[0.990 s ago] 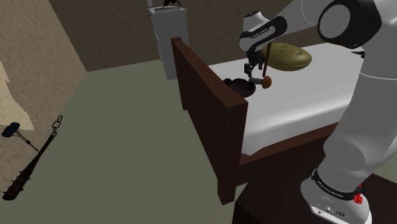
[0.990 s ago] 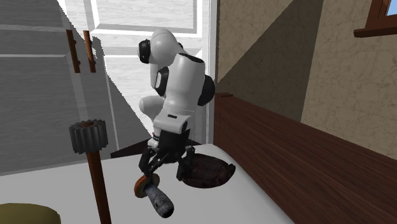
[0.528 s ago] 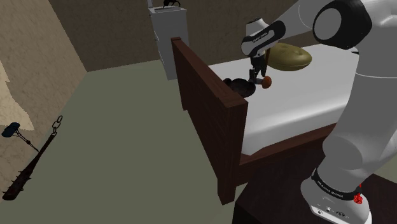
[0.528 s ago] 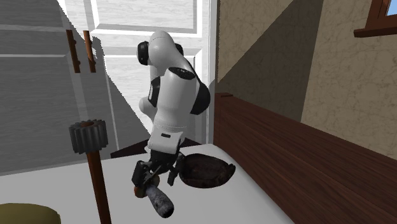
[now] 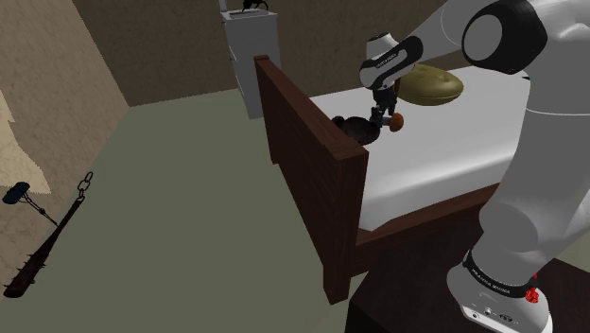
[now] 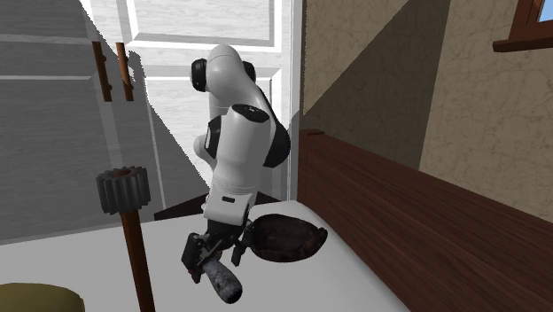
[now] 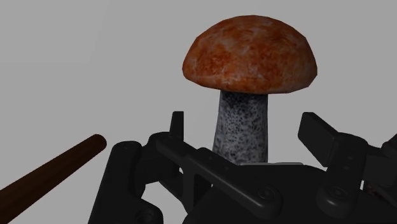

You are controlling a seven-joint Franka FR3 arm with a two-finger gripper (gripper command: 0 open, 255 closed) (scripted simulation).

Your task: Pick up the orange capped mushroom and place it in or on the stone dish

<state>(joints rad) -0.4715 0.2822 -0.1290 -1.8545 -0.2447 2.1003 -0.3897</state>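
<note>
So it all comes down to how the mushroom (image 7: 248,54) lies against the end effector (image 7: 246,122). In the wrist view the grey speckled stem runs straight out from between the two fingers (image 7: 177,127), and the orange cap sits at the far end, pointing away from the hand. The fingers stand apart, one on each side of the stem with a sliver of gap on both sides. So it's open and has hold of nothing. The closing line crosses the stem's long axis, which imo is what you want for pinching a skinny stem.

In the second exterior view the mushroom (image 6: 224,282) lies flat on the bed (image 6: 328,284). Its stem pokes out from under the end effector toward the lower middle of the frame, and the hand hides the cap. The dish (image 6: 285,237) is dark and shallow and sits just beside the hand, toward the frame's right. The shoulder view agrees: the cap (image 5: 397,121) is right of centre near the top, with the dish (image 5: 357,128) just to its left, close to the footboard (image 5: 312,142).

My guess is the next move is to close on the stem, lift, then make a short hop to the dish. The brown handle (image 6: 133,257) stands on the hand's other side from the dish, so it probably isn't in the way.
</note>
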